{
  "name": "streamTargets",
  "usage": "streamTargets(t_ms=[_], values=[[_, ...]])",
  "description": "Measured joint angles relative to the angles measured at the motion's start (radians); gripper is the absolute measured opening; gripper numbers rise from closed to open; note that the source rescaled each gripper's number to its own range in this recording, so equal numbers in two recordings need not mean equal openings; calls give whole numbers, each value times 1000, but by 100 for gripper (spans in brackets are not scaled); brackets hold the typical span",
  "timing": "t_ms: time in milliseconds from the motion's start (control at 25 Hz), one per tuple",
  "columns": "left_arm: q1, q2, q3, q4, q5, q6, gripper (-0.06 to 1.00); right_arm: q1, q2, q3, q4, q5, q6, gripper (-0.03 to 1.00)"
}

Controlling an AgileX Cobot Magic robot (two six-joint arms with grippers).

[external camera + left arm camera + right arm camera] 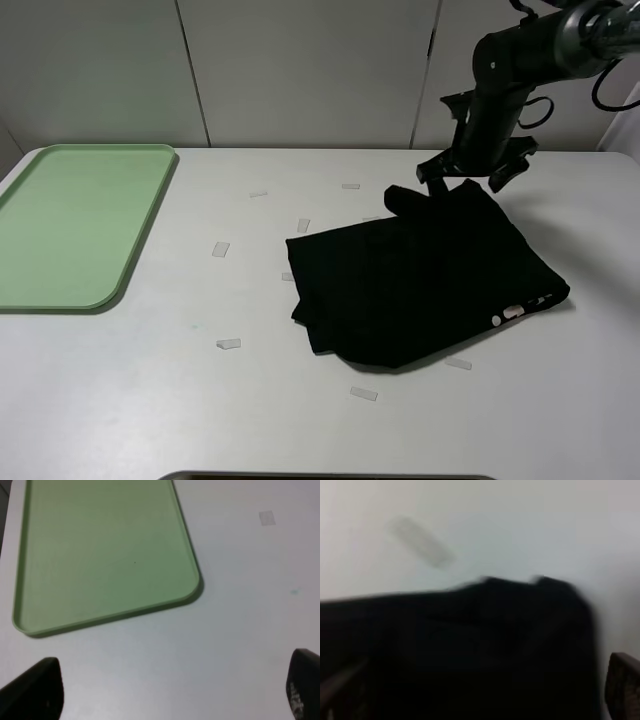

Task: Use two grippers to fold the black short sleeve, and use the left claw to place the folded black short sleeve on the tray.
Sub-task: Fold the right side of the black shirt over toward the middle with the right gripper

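The black short sleeve (420,280) has its far edge right beneath the jaws of the right gripper (470,178). Those jaws stand spread wide with nothing clamped between them, though I cannot tell whether the tips brush the cloth. The right wrist view is blurred, showing dark cloth between two fingertips set far apart, with white tabletop and a tape scrap beyond it.

The garment lies as a folded, slightly rumpled bundle on the right half of the tabletop (200,410), between its middle and its right edge. A bit of pale lettering (515,311) peeps out at the bundle's near right corner.

The left gripper (170,692) is outside the high view. Its own camera shows its jaws wide apart too, gripping nothing, over bare tabletop near a rounded corner of the tray (100,555). That pale green tray lies along the tabletop's left edge, toward the far left corner, well apart from the garment. Small clear tape scraps (229,344) dot the tabletop between the two.
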Motion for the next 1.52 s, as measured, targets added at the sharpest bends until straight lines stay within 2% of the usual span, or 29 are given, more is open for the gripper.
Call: streamTargets(t_ms=[320, 440, 600, 960, 1360, 1520], values=[[0, 0, 0, 0, 0, 0, 88, 70, 2, 0, 107, -152, -12, 100], [0, 0, 0, 0, 0, 0, 88, 79, 5, 0, 115, -155, -32, 100], [0, 0, 0, 0, 0, 0, 88, 81, 1, 0, 102, -110, -85, 100], [0, 0, 0, 0, 0, 0, 88, 81, -70, -61, 59, 116, -105, 100], [0, 0, 0, 0, 0, 0, 88, 64, -120, -113, -26, 262, -105, 100], [0, 0, 0, 0, 0, 0, 88, 32, -120, -73, -36, 241, -104, 100]])
